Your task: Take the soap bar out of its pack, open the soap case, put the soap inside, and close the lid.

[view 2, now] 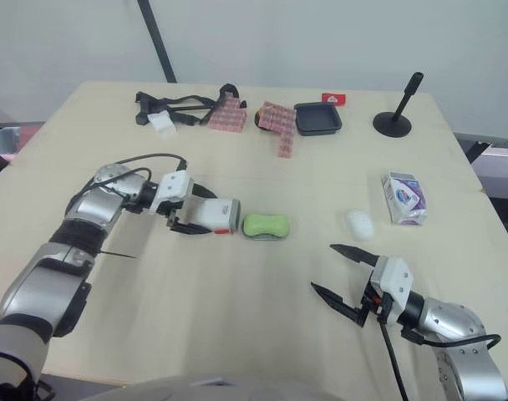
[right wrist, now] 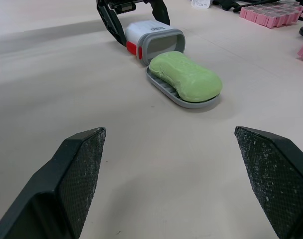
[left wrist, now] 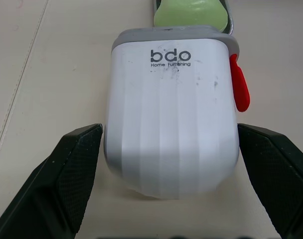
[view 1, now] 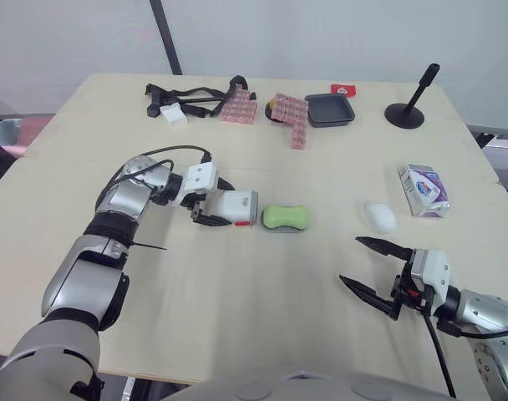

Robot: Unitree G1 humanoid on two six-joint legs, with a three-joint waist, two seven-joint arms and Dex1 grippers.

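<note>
Two tools: left tool (view 1: 223, 204) pinches soap case (view 1: 242, 206) abutting soap (view 1: 286, 217); right tool (view 1: 351, 260) spread.

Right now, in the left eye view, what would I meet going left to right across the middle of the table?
white soap case → green soap → white oval object → soap pack

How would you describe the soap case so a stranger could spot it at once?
On the pale table, look left of centre, where the left end effector holds it. The soap case is the ribbed white shell with a red latch, its grey tray lying separate in front of it with a green soap bar.
</note>
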